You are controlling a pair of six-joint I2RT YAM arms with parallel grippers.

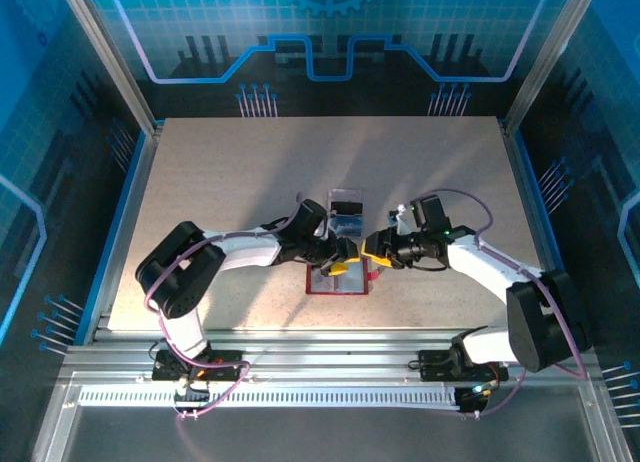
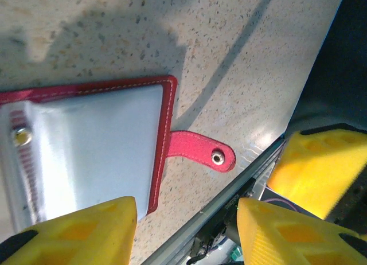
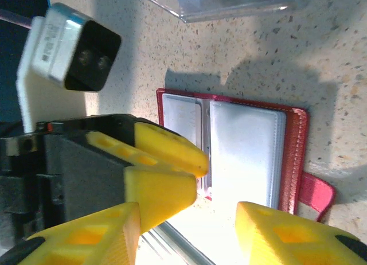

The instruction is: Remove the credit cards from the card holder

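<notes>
Speckled beige counter (image 1: pixel 250 172) in a blue-walled booth. Red card holder (image 3: pixel 246 156) lies open, pockets up, by the middle of the near edge. Above it hover the left end effector (image 2: pixel 186 219) and right end effector (image 3: pixel 189 218), fingers apart and empty, likely to pin it and pull cards.

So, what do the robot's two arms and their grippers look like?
The left arm and right arm match: white links between rounded black joints, with a thin purple cable looping beside each. The left gripper and right gripper have black bodies and blocky yellow fingers with shallow recesses.
</notes>
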